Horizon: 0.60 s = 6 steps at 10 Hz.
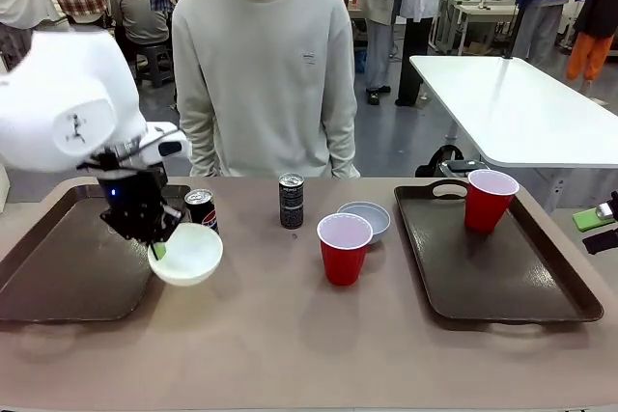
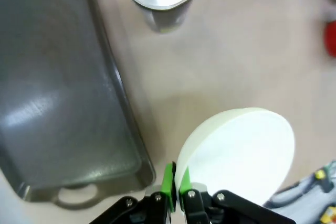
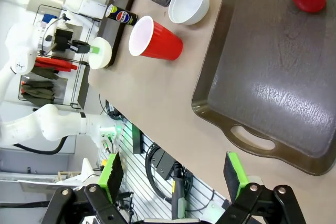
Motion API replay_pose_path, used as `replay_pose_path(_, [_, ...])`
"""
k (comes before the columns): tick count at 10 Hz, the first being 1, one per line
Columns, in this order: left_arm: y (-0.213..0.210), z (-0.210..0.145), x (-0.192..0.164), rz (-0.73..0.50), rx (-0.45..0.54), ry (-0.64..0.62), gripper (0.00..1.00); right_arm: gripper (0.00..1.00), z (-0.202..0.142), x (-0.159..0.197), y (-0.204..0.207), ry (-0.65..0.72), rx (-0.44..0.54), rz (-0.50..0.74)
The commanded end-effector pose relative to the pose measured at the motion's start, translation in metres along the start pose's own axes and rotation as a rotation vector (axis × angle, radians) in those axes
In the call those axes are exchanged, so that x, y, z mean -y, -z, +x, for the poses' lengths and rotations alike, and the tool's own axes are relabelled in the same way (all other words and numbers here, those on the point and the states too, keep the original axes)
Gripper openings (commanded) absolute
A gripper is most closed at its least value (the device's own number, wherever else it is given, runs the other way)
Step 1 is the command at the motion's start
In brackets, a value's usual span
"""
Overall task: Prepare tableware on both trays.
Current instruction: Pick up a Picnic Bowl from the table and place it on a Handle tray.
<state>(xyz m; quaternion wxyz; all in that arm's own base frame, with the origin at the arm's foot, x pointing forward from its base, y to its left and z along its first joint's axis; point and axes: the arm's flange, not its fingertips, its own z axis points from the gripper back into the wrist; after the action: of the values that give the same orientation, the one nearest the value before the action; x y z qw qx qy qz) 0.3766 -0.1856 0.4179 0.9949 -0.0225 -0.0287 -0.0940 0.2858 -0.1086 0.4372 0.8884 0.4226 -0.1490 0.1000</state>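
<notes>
Left tool (image 1: 157, 248) pinched narrow on the white bowl's (image 1: 185, 254) rim; right tool (image 3: 173, 174) spread wide, holding nothing.
White bowl is just off the right rim of the left tray (image 1: 68, 267), toward the surface's (image 1: 290, 335) left edge; can't tell if it's lifted. One can (image 1: 201, 209) just behind it, second can (image 1: 291, 201) mid-surface toward the far edge. Grey-blue bowl (image 1: 365, 219) beside a red cup (image 1: 344, 248) in the middle. Other red cup (image 1: 490, 200) upright at the far end of the right tray (image 1: 502, 267), by the right edge.
</notes>
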Motion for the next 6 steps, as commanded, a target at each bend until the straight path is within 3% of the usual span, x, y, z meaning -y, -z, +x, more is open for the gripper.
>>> replay_pose_path(1, [-0.028, -0.001, 0.006, -0.026, 0.008, -0.081, 0.00, 1.00, 0.001, 0.001, 0.000, -0.001, 0.011, 0.021])
replay_pose_path(2, [-0.036, 0.002, 0.004, -0.020, -0.025, -0.123, 0.00, 1.00, 0.001, 0.001, 0.000, -0.001, 0.011, 0.021])
replay_pose_path(3, [-0.018, 0.002, 0.002, -0.017, 0.008, -0.031, 0.00, 1.00, 0.001, 0.001, 0.000, -0.001, 0.011, 0.021])
replay_pose_path(6, [-0.028, 0.003, 0.003, -0.028, -0.004, -0.059, 0.04, 1.00, 0.001, 0.001, 0.000, -0.001, 0.011, 0.021])
